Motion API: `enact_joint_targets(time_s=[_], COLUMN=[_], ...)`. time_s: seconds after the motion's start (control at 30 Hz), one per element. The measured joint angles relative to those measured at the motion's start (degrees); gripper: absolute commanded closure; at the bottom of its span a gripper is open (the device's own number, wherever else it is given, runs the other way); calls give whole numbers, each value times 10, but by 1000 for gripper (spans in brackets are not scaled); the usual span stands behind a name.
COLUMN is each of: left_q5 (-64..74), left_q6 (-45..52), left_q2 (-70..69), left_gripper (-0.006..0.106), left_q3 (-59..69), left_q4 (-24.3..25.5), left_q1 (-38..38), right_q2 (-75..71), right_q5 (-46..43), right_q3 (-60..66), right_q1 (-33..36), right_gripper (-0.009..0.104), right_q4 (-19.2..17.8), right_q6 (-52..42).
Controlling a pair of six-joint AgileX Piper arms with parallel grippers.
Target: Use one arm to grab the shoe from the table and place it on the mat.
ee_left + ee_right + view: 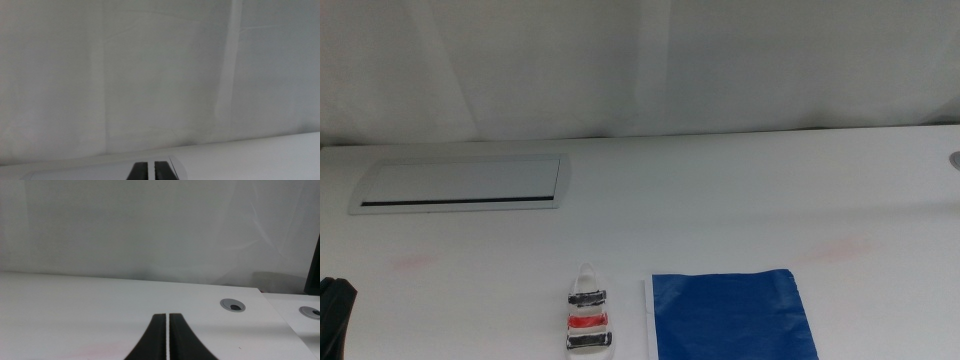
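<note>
Near the front table edge: small white sandal (588,318), lying flat, toe toward the camera. Two black straps across it with one red strap between, white heel loop standing at the far end. Just beside it on the right, apart by a thin strip of white table (720,200): bright-blue mat (732,315) with a thin white edge, bare. At the bottom-left corner, a dark piece of the left arm (335,315). Farther back on the left, long light-grey panel (460,184) set flush in the tabletop. Left gripper (151,171) nearly closed, only a thin slit between the jaws, gripping nothing. Right gripper (166,337) likewise, aimed across bare tabletop toward two round grey grommets (233,305).
</note>
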Motion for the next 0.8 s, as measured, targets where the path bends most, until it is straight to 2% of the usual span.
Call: enact_joint_targets(time_s=[0.1, 0.2, 0.27, 0.3, 0.8], left_q5=[6, 6, 6, 4, 10], left_q6=[0, 0, 0, -5, -46], left_q2=[0, 0, 0, 0, 0], left_gripper=[84, 56, 31, 10, 9], left_q3=[0, 0, 0, 0, -3], left_q4=[0, 0, 0, 0, 0], left_q1=[0, 0, 0, 0, 0], right_q2=[0, 0, 0, 0, 0], right_q5=[0, 0, 0, 0, 0], right_q3=[0, 0, 0, 0, 0], right_q1=[0, 0, 0, 0, 0], right_gripper=[98, 98, 98, 98, 98], right_q4=[0, 0, 0, 0, 0], right_q6=[0, 2, 2, 2, 2])
